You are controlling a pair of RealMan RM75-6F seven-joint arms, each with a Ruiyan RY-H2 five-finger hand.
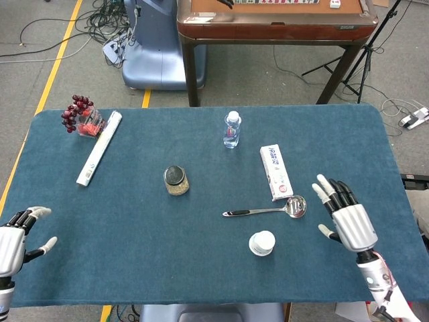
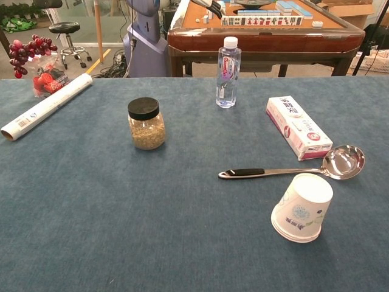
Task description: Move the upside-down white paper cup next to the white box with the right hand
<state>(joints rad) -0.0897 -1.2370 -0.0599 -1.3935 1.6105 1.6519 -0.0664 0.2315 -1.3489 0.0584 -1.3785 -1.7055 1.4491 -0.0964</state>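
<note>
Spread right hand (image 1: 351,222) near paper cup (image 1: 262,243)

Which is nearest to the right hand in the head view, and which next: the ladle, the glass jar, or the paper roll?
From the right hand:
1. Ladle, its bowl just to the hand's left.
2. Glass jar, mid-table.
3. Paper roll, far left side, by the grapes.

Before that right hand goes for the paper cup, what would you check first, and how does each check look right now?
1. Right hand empty, fingers spread: ok.
2. Cup upside down, standing free: ok.
3. Path from hand to cup free of other things: ok.
4. Ladle lies between cup and box; not in the hand's way: ok.
5. Bare cloth beside box for the cup: ok.
6. Left hand far off at table edge: ok.
</note>
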